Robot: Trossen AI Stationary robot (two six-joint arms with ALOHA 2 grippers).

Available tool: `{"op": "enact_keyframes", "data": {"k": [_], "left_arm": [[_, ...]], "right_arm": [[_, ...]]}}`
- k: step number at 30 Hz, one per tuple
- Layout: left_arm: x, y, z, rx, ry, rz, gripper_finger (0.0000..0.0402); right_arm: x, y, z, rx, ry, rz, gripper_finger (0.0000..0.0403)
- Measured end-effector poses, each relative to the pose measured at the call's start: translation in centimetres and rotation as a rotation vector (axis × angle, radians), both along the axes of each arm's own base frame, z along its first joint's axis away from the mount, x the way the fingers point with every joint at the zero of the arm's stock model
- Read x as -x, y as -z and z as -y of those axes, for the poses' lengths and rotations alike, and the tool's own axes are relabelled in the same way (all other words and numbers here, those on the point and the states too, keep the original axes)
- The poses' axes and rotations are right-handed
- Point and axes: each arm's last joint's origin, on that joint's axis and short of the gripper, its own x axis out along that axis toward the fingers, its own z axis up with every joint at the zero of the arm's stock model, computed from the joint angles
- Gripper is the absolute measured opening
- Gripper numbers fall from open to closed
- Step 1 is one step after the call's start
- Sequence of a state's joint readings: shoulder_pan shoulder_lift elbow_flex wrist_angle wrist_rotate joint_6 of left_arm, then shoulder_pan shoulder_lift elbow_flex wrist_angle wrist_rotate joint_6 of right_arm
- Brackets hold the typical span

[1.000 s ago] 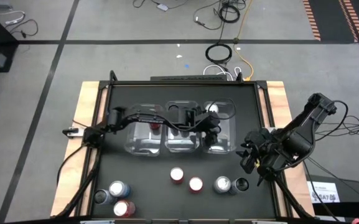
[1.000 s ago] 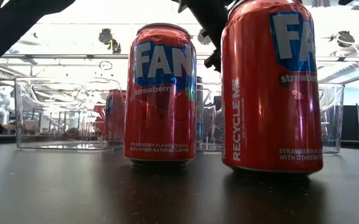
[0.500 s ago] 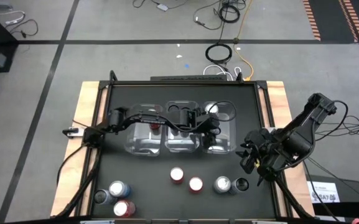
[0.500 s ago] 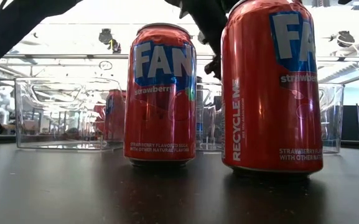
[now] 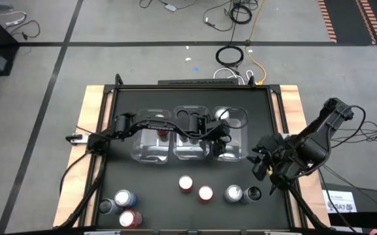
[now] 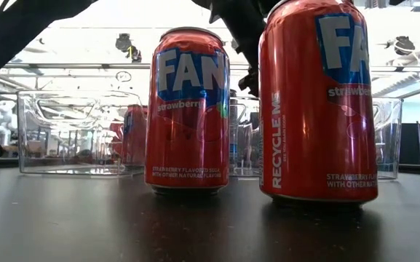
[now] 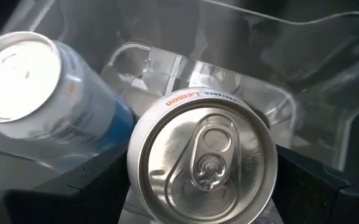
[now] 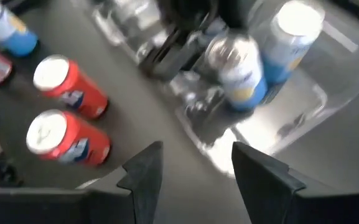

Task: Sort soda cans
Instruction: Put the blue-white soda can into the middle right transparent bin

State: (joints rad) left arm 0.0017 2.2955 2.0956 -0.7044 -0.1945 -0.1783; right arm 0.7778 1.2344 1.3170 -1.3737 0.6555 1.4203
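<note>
Only the left pincer has sunk a little since a second ago. Over the right-hand clear bin [image 5: 230, 134], the left pincer [image 7: 201, 208] stays clamped on a silver lemon can [image 7: 202, 163], a silver-blue can [image 7: 39, 99] at its 10 o'clock. At 3 o'clock on the counter [image 5: 155, 189], the right pincer [image 8: 195, 171] hovers, fingers apart, empty.

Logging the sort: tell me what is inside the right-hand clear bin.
One silver-blue can stands in the right-hand bin. The left gripper holds a second can over it. The bin floor beneath them is otherwise bare.
</note>
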Motion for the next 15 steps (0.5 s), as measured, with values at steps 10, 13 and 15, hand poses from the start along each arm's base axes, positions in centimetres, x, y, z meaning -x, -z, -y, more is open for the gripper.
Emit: {"op": "enact_keyframes", "data": {"k": [10, 13, 15], "left_arm": [[0.3, 0.3, 0.0, 0.009, 0.004, -0.044, 0.0329], [0.3, 0.3, 0.0, 0.024, -0.016, -0.037, 0.0329], [0.3, 0.2, 0.0, 0.04, -0.037, -0.031, 0.0329]], "right_arm": [[-0.6, 0.1, 2.2, 0.133, 0.064, -0.057, 0.0185], [-0.3, 0.2, 2.7, 0.15, 0.107, -0.087, 0.0185], [-0.2, 0.9, 2.8, 0.165, 0.129, -0.11, 0.0185]]}}
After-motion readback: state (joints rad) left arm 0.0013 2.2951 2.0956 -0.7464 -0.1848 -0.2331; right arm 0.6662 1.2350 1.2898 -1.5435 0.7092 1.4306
